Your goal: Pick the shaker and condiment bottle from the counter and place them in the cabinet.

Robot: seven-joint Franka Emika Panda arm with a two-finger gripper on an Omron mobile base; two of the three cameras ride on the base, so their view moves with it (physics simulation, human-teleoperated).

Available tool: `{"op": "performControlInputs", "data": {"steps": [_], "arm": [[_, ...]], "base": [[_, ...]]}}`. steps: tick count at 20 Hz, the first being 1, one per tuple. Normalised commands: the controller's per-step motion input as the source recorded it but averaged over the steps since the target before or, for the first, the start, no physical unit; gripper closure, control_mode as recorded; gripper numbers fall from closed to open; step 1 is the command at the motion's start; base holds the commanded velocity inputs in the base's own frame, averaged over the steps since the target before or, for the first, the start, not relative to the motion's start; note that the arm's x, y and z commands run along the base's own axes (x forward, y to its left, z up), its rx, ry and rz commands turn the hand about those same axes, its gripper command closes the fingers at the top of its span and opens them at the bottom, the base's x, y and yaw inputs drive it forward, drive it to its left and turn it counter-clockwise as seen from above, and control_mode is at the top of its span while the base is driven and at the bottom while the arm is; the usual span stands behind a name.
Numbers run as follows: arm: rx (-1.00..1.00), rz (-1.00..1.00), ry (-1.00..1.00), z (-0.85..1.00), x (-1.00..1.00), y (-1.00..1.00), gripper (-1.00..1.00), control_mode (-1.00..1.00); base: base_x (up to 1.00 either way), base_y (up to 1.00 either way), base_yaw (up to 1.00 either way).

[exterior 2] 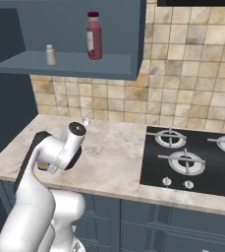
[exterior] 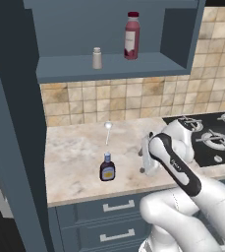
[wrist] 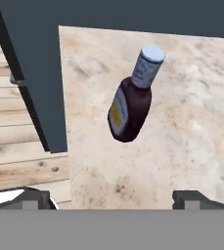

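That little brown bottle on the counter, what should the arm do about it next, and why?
Probably ease the open end effector closer to the brown bottle until its fingers flank it. The shaker already stands in the cabinet, while the bottle stands upright on the counter, ahead of the fingers and untouched.

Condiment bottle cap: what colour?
Pale blue, on the condiment bottle; clearest in the hand view.

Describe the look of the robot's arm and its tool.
The arm is glossy white with rounded, bulbous links and dark grey-black bands at its joints; one dark band carries small white lettering, too small to read. A round dark cap with a pale ring marks one joint in the right base view. The tool ends in two small, blocky dark fingertips.
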Motion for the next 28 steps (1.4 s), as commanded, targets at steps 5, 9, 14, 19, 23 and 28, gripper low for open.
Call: {"op": "performControlInputs", "data": {"steps": [5, 9, 14, 19, 23, 28], "arm": [[0.07, 0.08, 0.04, -0.28, 0.0, 0.08, -1.0, -1.0], [0.08, 0.06, 0.07, -0.32, 0.04, 0.22, -1.0, -1.0], [0.1, 0.05, 0.06, -0.29, 0.11, 0.24, -1.0, -1.0], [0.11, 0.03, 0.08, -0.26, 0.17, 0.3, -1.0, -1.0], [0.13, 0.03, 0.07, -0.23, 0.15, 0.26, -1.0, -1.0], [0.14, 0.02, 0.02, -0.1, 0.06, 0.12, -1.0, -1.0]], "base": [[0.0, 0.0, 0.0], [0.0, 0.0, 0.0], [0.0, 0.0, 0.0], [0.0, 0.0, 0.0], [0.0, 0.0, 0.0], [0.0, 0.0, 0.0]]}}
